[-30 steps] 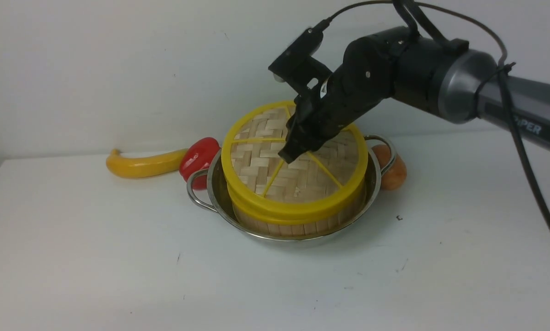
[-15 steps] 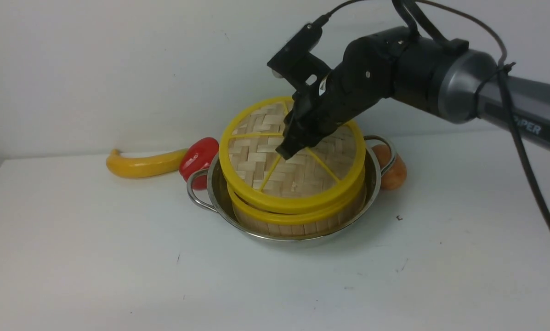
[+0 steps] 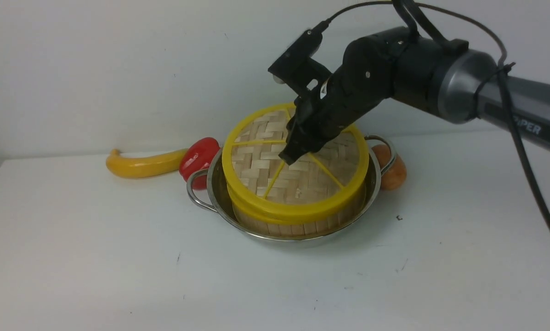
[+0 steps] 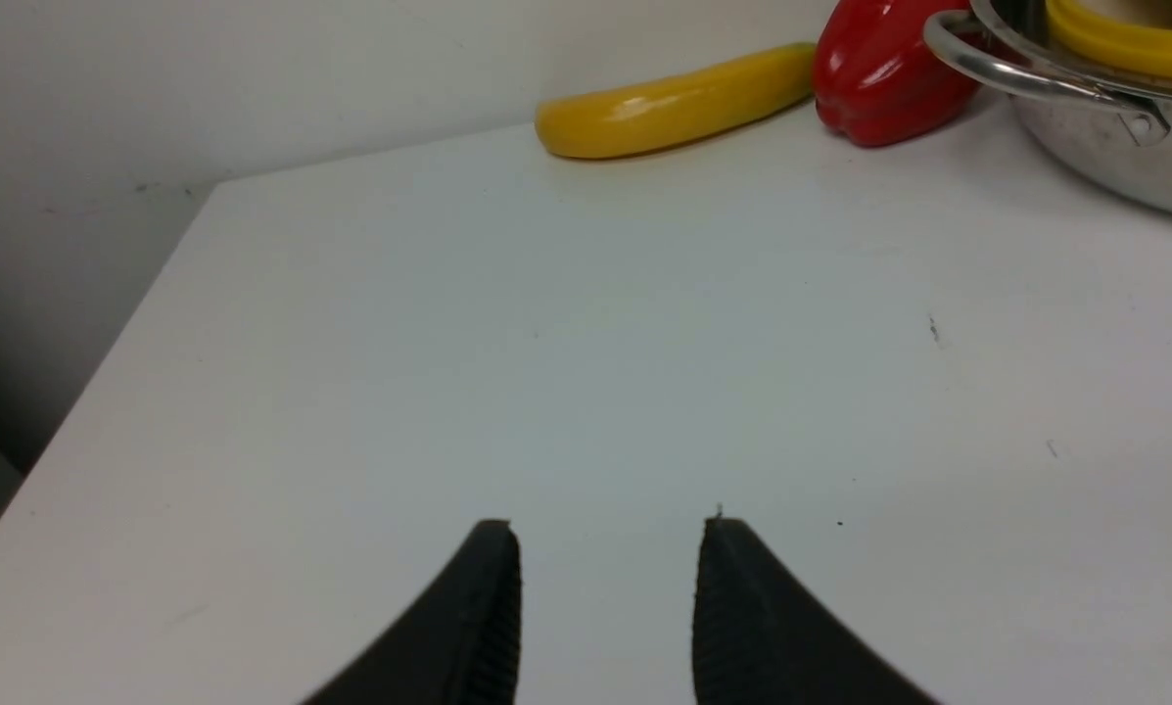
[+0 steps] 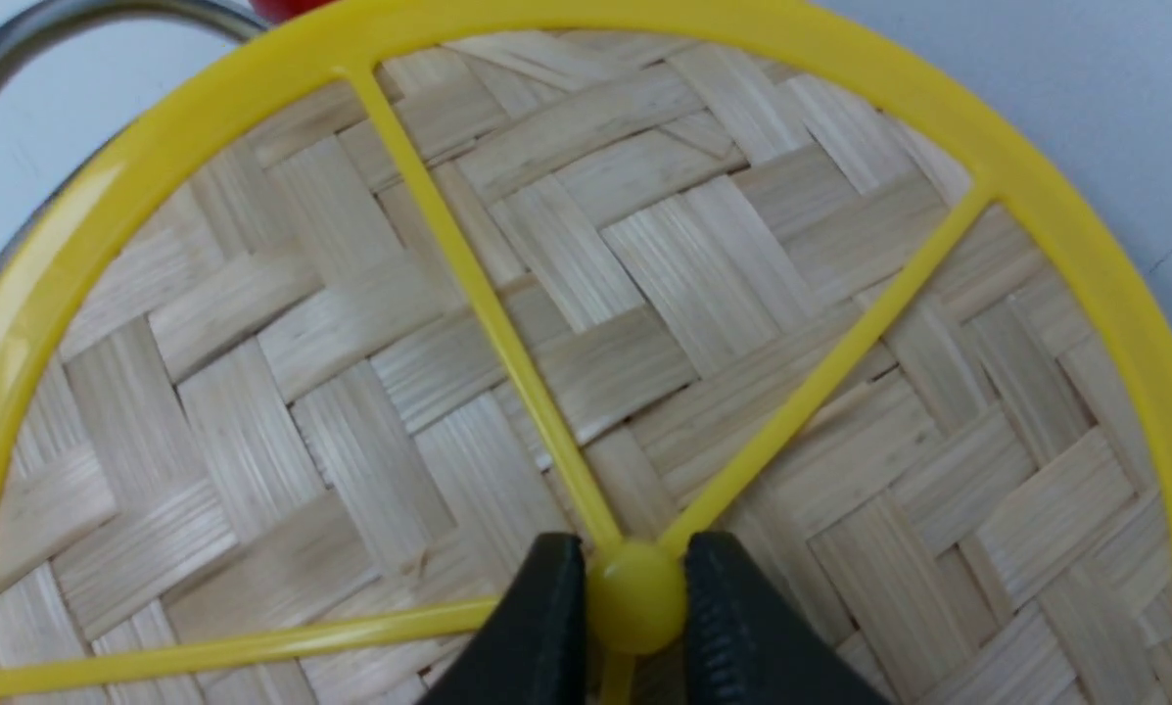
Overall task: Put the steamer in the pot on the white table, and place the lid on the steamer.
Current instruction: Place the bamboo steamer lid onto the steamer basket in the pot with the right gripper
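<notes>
Your right claw (image 5: pixel 632 558) grips the lid (image 3: pixel 256 170) by its knob (image 5: pixel 636 602) at frame centre; your left claw (image 4: pixel 607 529) hangs spread.

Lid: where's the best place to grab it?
By the little knob in the middle of the lid, coming down from above. It lies flat and wide, and only the knob sticks up; the right gripper pinches it there.
</notes>
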`<action>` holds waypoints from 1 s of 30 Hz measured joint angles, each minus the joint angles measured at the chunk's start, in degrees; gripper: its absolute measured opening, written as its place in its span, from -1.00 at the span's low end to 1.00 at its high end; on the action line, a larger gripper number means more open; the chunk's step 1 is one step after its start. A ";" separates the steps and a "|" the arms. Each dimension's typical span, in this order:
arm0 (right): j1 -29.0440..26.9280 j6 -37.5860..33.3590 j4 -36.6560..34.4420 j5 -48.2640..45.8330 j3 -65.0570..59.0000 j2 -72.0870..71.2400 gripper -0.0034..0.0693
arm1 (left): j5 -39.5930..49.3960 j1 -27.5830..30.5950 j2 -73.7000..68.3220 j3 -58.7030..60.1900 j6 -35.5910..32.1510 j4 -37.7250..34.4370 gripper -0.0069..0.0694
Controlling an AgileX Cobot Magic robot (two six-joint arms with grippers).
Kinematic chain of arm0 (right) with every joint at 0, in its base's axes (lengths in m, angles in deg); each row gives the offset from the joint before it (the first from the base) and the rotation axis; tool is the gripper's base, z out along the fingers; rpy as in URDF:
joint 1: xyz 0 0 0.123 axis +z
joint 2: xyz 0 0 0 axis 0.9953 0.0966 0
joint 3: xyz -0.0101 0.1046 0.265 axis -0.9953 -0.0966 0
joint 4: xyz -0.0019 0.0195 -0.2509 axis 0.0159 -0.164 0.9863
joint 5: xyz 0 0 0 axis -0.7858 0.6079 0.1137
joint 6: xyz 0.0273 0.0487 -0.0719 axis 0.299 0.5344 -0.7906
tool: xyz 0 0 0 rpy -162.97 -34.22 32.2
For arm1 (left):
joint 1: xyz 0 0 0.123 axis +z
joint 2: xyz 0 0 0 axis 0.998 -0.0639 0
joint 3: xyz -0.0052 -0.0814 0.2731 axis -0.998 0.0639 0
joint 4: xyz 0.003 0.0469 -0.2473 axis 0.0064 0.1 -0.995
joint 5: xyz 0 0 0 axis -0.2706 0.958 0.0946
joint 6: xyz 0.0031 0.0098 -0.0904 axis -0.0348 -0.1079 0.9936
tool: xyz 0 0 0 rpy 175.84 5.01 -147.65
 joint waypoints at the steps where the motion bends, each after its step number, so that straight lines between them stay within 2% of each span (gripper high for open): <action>1: 0.00 0.00 0.14 0.08 0.00 0.00 -0.52 | 0.00 0.00 0.00 0.00 0.00 0.00 -0.19; 30: 0.00 -0.83 0.56 2.79 0.02 2.44 -0.52 | 0.00 0.00 0.00 0.00 0.00 0.00 -0.19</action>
